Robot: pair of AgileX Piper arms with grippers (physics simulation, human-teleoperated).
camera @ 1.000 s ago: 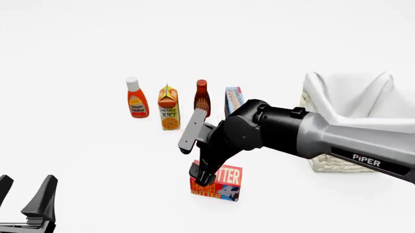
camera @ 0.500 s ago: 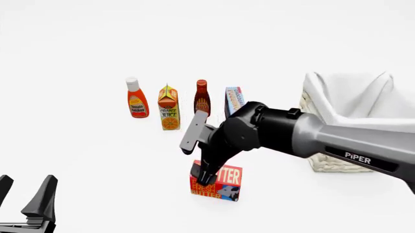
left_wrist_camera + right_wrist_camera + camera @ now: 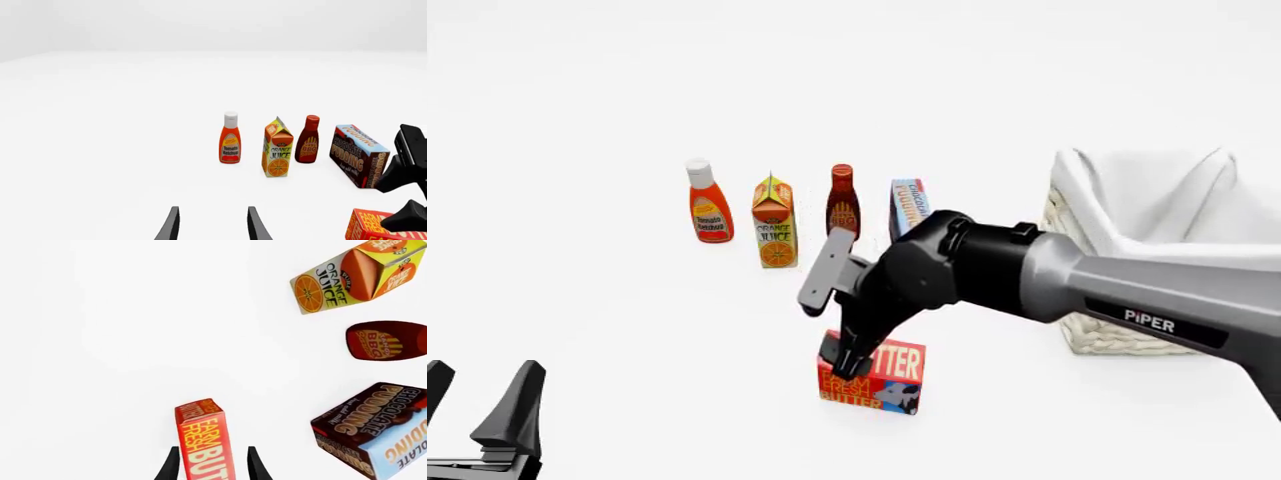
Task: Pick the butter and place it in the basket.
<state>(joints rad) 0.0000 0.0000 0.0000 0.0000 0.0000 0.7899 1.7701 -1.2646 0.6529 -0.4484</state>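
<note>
The butter (image 3: 881, 380), a red-orange box with yellow lettering, lies on its long side on the table near the front centre. My right gripper (image 3: 843, 362) reaches down over its left end. In the right wrist view the butter (image 3: 203, 440) lies between the two fingers of this gripper (image 3: 212, 465), which is open around it. The butter's corner (image 3: 370, 225) also shows in the left wrist view. The basket (image 3: 1101, 335), pale wicker with white cloth lining, sits at the right, partly hidden behind the right arm. My left gripper (image 3: 478, 400) rests open and empty at the front left corner.
A row stands behind the butter: a ketchup bottle (image 3: 707, 205), an orange juice carton (image 3: 774, 225), a BBQ sauce bottle (image 3: 842, 200) and a chocolate pudding box (image 3: 906, 207). The pudding box (image 3: 373, 432) is close beside the right gripper.
The right arm has shifted slightly to the left, its gripper staying over the butter's left end. The butter and the left arm have not moved.
</note>
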